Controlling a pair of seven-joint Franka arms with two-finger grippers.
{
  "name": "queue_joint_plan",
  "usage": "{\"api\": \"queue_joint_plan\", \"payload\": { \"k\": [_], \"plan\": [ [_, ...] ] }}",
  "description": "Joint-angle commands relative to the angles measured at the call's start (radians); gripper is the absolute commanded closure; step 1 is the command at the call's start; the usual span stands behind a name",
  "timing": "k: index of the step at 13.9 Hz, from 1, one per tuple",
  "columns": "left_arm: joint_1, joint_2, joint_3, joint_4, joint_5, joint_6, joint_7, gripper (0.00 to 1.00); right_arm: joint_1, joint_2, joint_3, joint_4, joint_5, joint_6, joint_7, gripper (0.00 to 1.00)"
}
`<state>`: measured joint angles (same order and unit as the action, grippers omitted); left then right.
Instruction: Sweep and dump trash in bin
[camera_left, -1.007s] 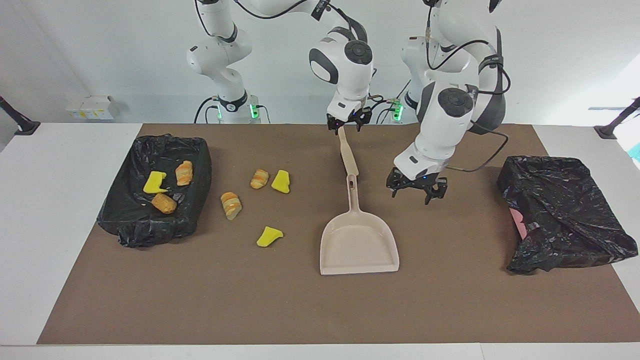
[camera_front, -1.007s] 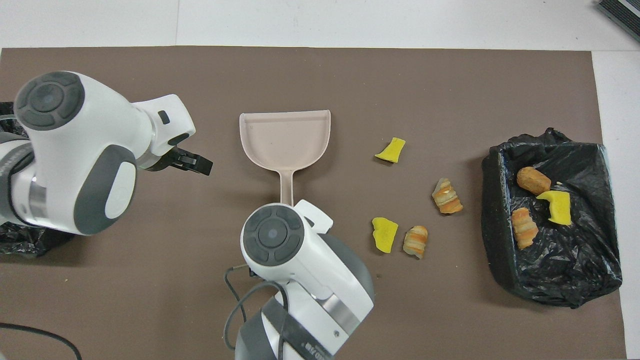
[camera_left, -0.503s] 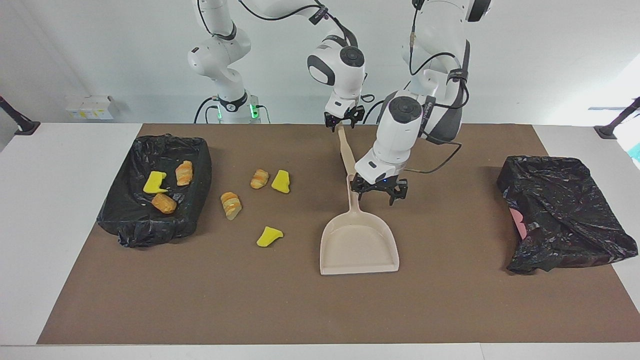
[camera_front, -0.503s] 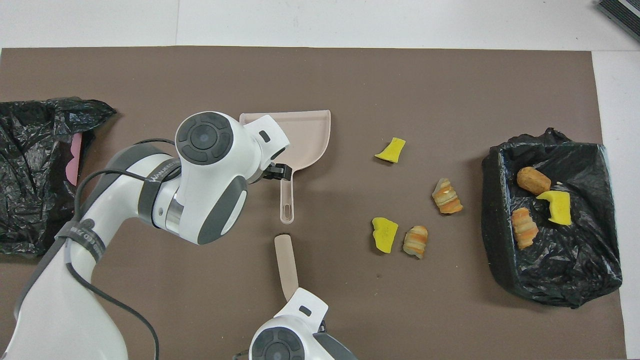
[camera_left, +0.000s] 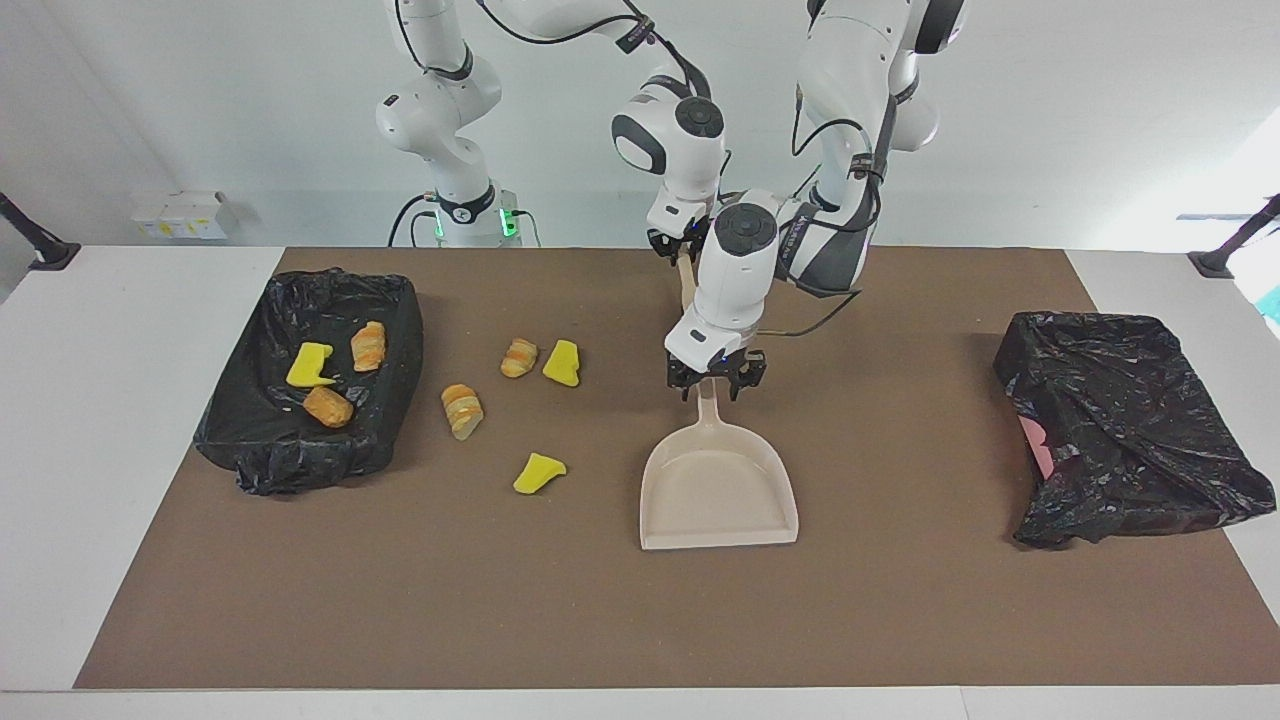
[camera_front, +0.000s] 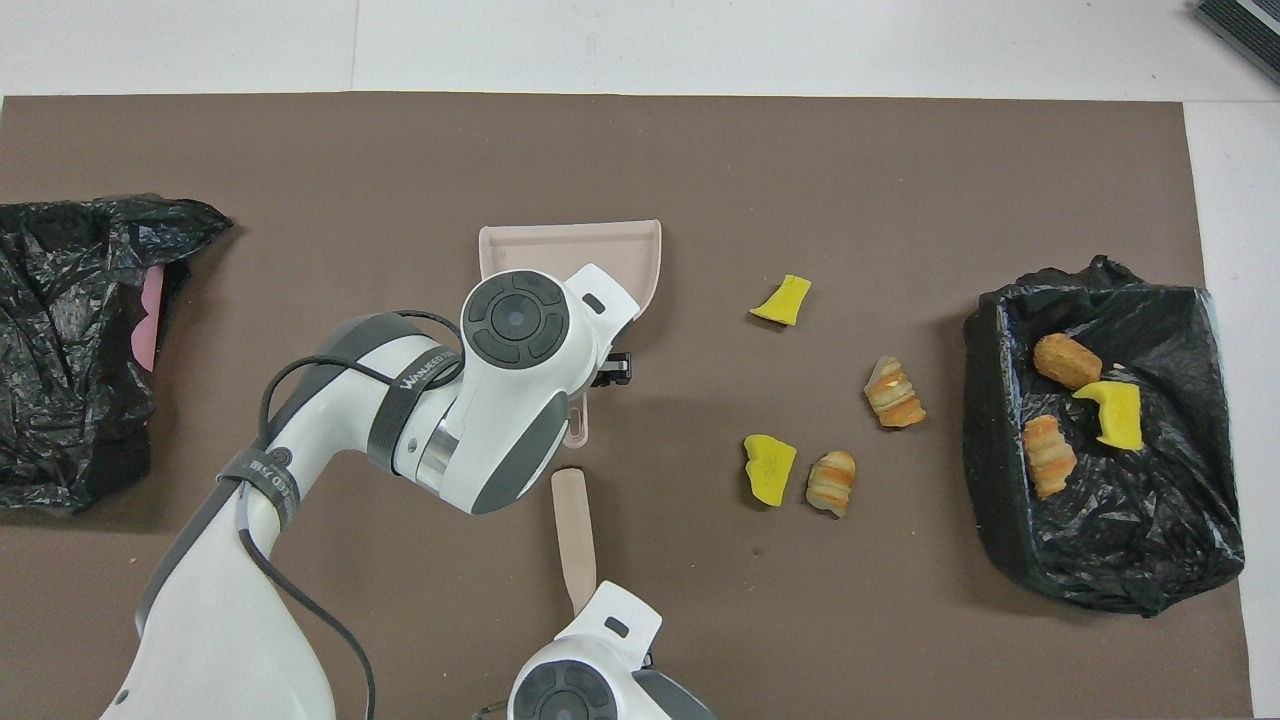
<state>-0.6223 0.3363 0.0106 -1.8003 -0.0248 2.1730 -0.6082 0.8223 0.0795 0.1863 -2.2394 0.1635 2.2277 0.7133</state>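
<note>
Beige plastic under the left gripper (camera_left: 716, 385): handle of the dustpan (camera_left: 718, 490), low against the brown mat (camera_left: 900, 600); jaws wide open above it, not holding it. Right gripper (camera_left: 682, 248) down at the robot-side end of a beige stick (camera_front: 572, 525) lying flat in line with that handle; jaw state unclear. Trash (camera_left: 539, 472) toward the right arm's end: four pieces loose on the mat, three more inside the black-lined bin (camera_left: 300, 440). Second black bag (camera_left: 1120, 430) at the left arm's end.
</note>
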Motion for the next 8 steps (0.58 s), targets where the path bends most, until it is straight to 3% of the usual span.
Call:
{"api": "queue_joint_plan", "payload": {
  "k": [1,4,6,8],
  "plan": [
    [-0.011,0.003,0.015,-0.005,-0.001,0.010,-0.044,1.00,-0.009,-0.015,0.004,-0.014,0.022,0.024,0.011,0.63],
    [-0.011,0.003,0.015,-0.008,-0.001,-0.005,0.007,1.00,-0.008,-0.014,0.004,-0.012,0.021,0.026,0.012,0.66],
    [-0.008,0.001,0.017,-0.001,0.005,-0.009,0.008,1.00,-0.008,-0.014,0.004,-0.006,0.005,0.026,0.012,0.94],
    [-0.005,-0.003,0.015,-0.002,0.006,-0.019,0.034,1.00,-0.006,-0.011,0.004,0.000,0.004,0.032,0.012,1.00]
  ]
}}
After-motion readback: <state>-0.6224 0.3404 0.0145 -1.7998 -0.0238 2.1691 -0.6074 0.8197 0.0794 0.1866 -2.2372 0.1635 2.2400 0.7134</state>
